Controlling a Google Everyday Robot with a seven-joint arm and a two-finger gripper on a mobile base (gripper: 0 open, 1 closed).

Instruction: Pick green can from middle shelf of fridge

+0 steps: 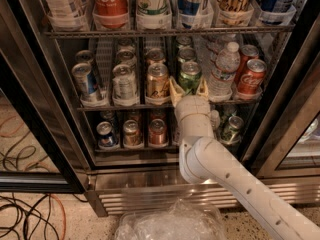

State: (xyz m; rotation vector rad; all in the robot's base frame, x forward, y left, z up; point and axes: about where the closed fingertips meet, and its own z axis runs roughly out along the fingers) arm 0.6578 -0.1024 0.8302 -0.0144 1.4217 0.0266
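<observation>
We see the pale two-finger gripper (pixel 188 86) at the front edge of the thin wire middle shelf (pixel 125 106). Its tan fingers (pixel 174 90) are spread either side of the green aluminium can (pixel 190 75), which stands upright at its 12 o'clock. A gold-tan can (pixel 157 80) sits at the green can's 9 o'clock.

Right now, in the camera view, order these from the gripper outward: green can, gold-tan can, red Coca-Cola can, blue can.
Gripper open at middle shelf.
1. Green can, between fingers.
2. Gold-tan can, left.
3. Red Coca-Cola can, right.
4. Blue can, far left.
</observation>
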